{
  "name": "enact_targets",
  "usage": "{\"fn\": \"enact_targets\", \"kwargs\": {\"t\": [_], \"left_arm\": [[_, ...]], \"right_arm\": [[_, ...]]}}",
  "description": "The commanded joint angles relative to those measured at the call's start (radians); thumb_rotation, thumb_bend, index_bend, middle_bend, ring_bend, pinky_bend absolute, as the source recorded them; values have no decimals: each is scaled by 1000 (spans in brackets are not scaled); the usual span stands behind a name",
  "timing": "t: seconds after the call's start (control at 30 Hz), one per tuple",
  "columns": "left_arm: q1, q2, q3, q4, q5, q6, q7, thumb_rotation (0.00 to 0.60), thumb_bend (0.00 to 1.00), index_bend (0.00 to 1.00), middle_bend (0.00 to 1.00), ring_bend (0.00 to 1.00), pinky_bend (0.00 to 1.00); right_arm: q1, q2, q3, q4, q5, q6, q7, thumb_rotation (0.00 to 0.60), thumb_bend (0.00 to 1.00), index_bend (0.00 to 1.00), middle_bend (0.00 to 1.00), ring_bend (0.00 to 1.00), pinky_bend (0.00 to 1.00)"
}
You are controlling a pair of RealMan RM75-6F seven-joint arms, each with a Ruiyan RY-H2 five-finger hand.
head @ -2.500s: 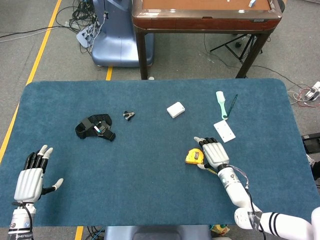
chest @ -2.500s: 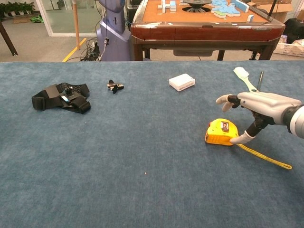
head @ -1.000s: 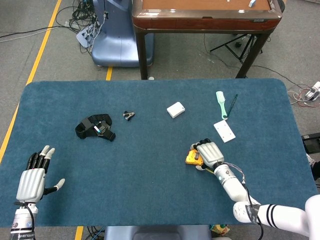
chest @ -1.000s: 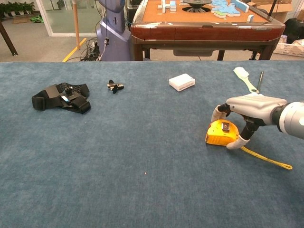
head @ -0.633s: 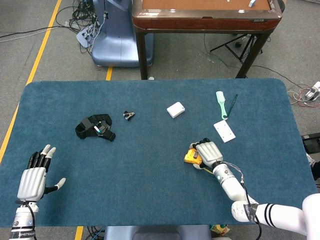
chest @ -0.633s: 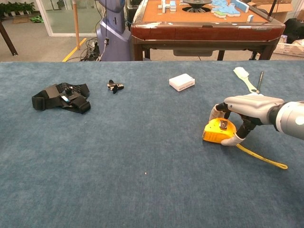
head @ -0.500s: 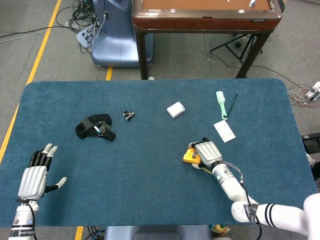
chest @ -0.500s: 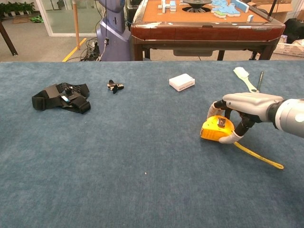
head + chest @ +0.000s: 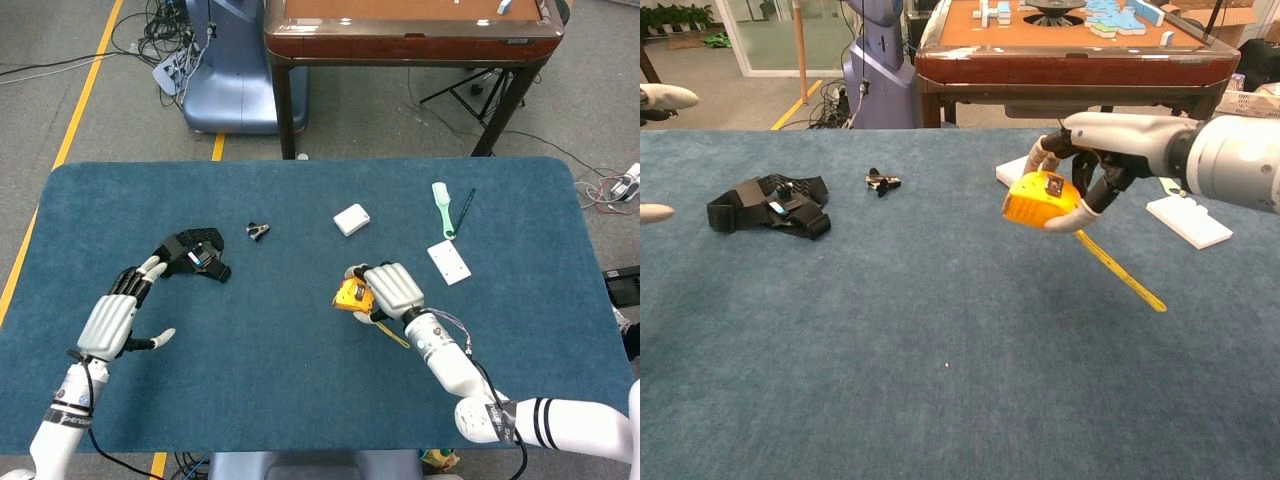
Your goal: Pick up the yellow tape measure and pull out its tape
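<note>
Now the right hand (image 9: 1090,160) has lifted the yellow tape measure (image 9: 1040,201) clear of the desk (image 9: 890,350) — fingers wrapped round it, wrist strap dangling; the left hand (image 9: 120,315), spread and empty, has risen toward it.

Bare cloth between hands; black strap (image 9: 192,255) beside left hand (image 9: 112,320)

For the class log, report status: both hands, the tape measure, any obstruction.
Right robot hand grips yellow tape measure, lifted off table; wrist strap hanging down. Left robot hand open, empty. Nothing between them.
</note>
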Motion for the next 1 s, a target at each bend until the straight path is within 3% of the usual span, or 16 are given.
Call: {"fn": "enact_targets", "kwargs": {"t": [0.03, 0.2, 0.6, 1.0], "left_arm": [[-56, 3, -32, -30, -27, -73, -103, 600, 174, 0, 0, 0, 0], [-108, -21, -59, -28, -54, -131, -208, 600, 174, 0, 0, 0, 0], [-184, -113, -87, 4, -159, -182, -228, 600, 174, 0, 0, 0, 0], [-222, -221, -95, 46, -222, -174, -227, 600, 174, 0, 0, 0, 0]], "right_arm": [[41, 8, 27, -37, 55, 3, -24, 600, 715, 633, 628, 513, 310], [106, 1, 46, -60, 133, 3, -64, 600, 717, 638, 633, 523, 310], [258, -52, 59, -75, 330, 68, -170, 600, 719, 651, 644, 549, 327], [312, -150, 72, -44, 383, 166, -175, 600, 720, 661, 654, 573, 336]]}}
